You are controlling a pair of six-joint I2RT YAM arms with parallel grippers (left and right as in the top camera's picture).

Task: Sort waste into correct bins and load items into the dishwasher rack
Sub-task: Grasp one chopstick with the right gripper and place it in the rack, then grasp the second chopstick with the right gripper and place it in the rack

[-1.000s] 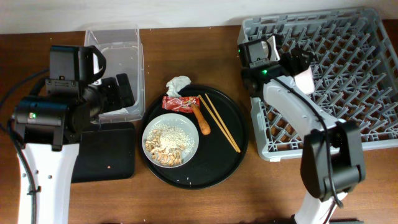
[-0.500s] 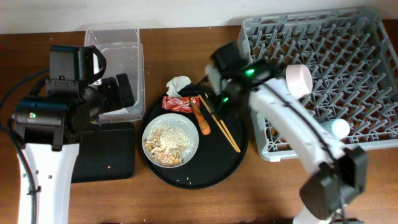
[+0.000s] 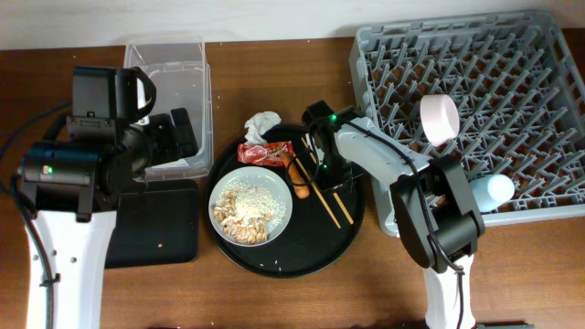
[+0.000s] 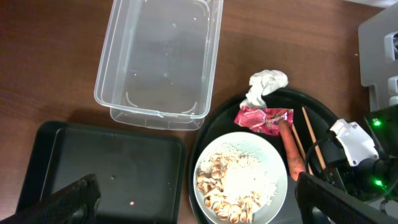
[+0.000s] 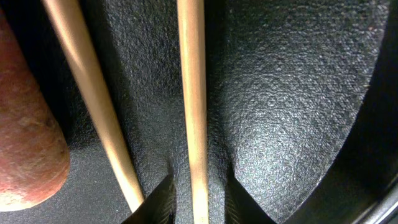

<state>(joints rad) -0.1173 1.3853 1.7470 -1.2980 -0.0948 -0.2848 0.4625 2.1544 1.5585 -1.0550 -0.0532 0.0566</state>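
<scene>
Two thin wooden chopsticks (image 3: 340, 208) lie on the round black tray, beside the orange carrot piece (image 3: 297, 180). My right gripper (image 3: 323, 172) is down on them. In the right wrist view its tips (image 5: 198, 208) straddle one chopstick (image 5: 193, 112), drawn in close with a thin gap on each side. The other chopstick (image 5: 93, 106) and the carrot (image 5: 25, 143) lie to the left, outside the jaws. The red wrapper (image 3: 260, 153), white tissue (image 3: 261, 123) and the grey dish (image 3: 284, 192) of crumbs (image 3: 245, 212) share the tray. My left gripper (image 4: 199, 205) hangs open and empty above.
The clear tub (image 3: 169, 82) and the shallow black tray (image 3: 151, 228) sit at the left. At the right stands the dishwasher rack (image 3: 512, 82), with a pale round vessel (image 3: 439, 117) among its pegs and a whitish one (image 3: 494, 190) at its front edge. The round tray's rim (image 3: 274, 265) curves near.
My right arm swung from the rack over to the round tray and came down on the chopsticks, its jaws narrowing around one. The left arm has not moved.
</scene>
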